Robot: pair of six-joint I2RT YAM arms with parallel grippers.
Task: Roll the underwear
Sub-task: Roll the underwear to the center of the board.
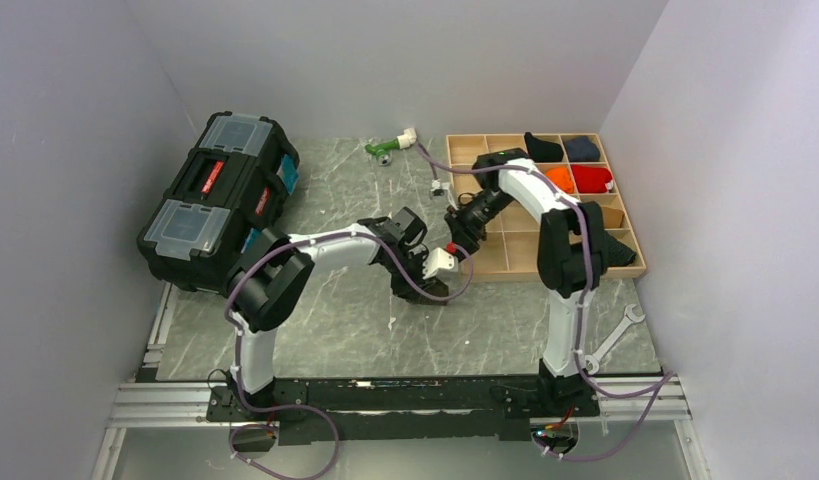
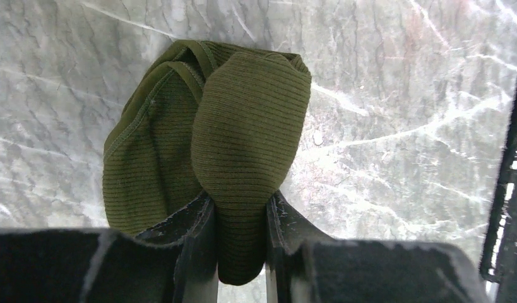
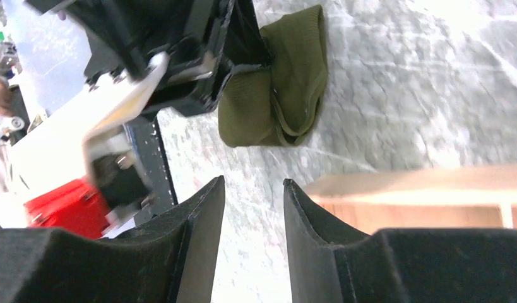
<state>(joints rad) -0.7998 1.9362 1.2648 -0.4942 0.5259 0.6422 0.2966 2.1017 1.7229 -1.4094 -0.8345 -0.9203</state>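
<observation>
Between narrow left jaws — the underwear point(image 2: 249, 145); right jaws apart

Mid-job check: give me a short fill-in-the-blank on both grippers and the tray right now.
1. The left gripper clamps a fold of the ____ underwear.
2. The right gripper stands ____, holding nothing.
3. The wooden tray sits on the ____ side of the table, opposite the black toolbox.
Missing words: olive-green; open; right.
</observation>
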